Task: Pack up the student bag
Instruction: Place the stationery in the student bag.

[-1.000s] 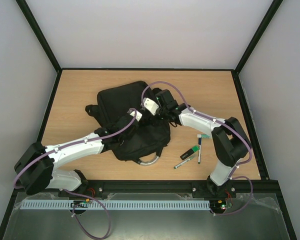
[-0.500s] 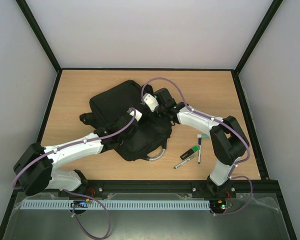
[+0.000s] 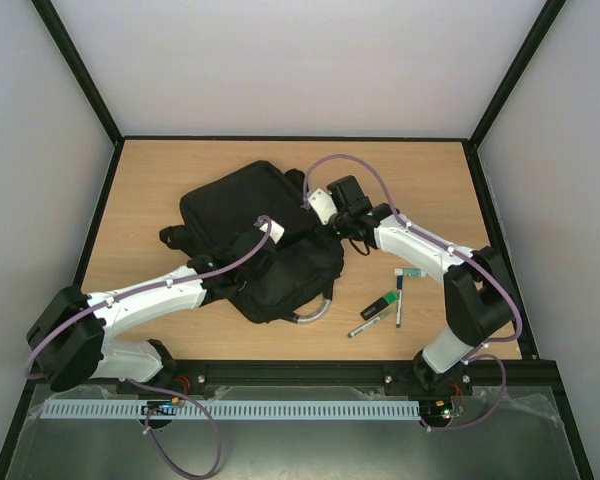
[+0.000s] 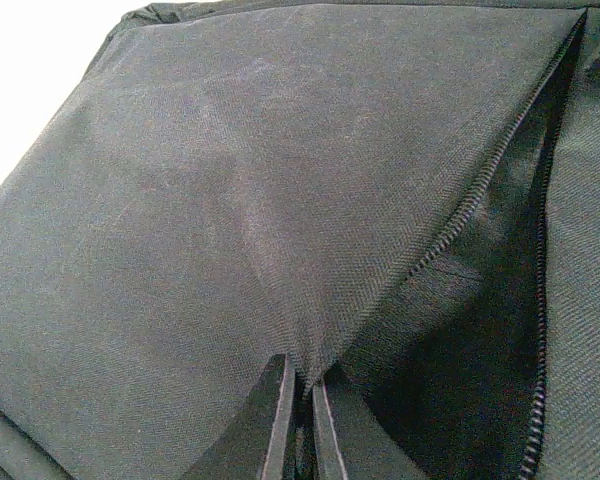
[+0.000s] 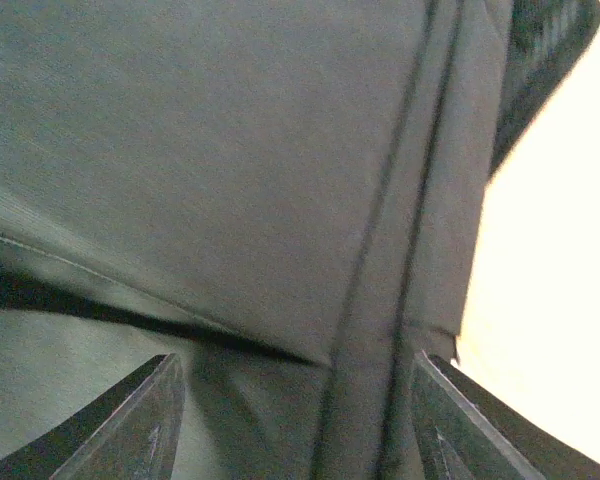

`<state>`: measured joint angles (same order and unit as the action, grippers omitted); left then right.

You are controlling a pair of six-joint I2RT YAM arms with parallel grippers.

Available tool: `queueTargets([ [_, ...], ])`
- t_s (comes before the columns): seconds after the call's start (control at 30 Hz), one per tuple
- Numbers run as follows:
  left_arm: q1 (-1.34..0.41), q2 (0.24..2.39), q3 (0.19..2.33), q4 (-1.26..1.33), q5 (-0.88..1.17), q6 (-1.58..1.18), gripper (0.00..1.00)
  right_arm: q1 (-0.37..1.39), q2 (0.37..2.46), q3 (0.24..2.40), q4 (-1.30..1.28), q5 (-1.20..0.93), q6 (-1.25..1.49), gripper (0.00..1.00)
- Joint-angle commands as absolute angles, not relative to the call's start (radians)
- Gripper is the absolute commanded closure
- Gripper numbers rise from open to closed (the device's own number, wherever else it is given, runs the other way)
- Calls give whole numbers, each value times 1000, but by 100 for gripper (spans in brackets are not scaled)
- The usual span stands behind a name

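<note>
The student bag (image 3: 245, 215) lay slumped in the middle of the wooden table (image 3: 150, 175), a big soft black shape with its grey curved loop handle (image 3: 313, 312) at the near edge. Up close its cloth (image 4: 230, 200) was a fine diagonal weave, dull and slightly dusty, drawn up into a peaked fold. A toothed zip (image 4: 540, 300) ran down beside a dark gap; what lay inside was too dark to tell.

The left gripper (image 4: 302, 375) had its fingers pressed together, pinching the tip of that fold. The right gripper (image 5: 295, 370), at the bag's far right side, had its fingers spread wide, with a stitched seam of the same black cloth (image 5: 180, 150) between them; whether they touched it I could not tell.

On the bare wood to the right of the bag, well apart from it, lay a green-and-black marker (image 3: 378, 305), two slim pens (image 3: 398, 297) and a small teal piece (image 3: 409, 272).
</note>
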<state>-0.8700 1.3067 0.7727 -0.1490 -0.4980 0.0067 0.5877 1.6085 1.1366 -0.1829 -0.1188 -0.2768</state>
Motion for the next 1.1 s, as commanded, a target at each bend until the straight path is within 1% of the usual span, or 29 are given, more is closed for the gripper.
queueTargets([
  [0.0,-877,1271,816,-131,-464,-9,98,517,1625,1103,-270,-95,-204,39],
  [0.17,-884,1250,811,-124,-455,-7,98,431,1683,1117,-391,-190,-199,40],
  [0.23,-891,1255,815,-126,-457,-4,98,416,1690,1091,-420,-295,-206,44],
  [0.27,-895,1258,818,-126,-456,-3,98,413,1690,1075,-426,-327,-208,48],
  [0.37,-899,1264,824,-125,-456,-10,98,403,1664,1032,-420,-377,-193,72],
  [0.43,-901,1271,829,-124,-454,-16,98,392,1634,1017,-421,-378,-200,89],
  [0.47,-902,1276,833,-126,-455,-19,98,381,1618,1016,-431,-379,-207,96],
  [0.57,-904,1286,843,-111,-447,-29,98,349,1562,1018,-472,-385,-229,99],
  [0.77,-908,1398,955,-133,-351,-73,98,336,1433,969,-517,-342,-276,99],
  [0.9,-916,1442,1011,-167,-344,-76,98,336,1358,901,-514,-325,-311,99],
  [1.0,-915,1449,1015,-171,-366,-64,98,335,1348,879,-515,-318,-325,95],
  [1.07,-914,1451,1019,-175,-374,-64,98,333,1335,881,-528,-316,-334,88],
])
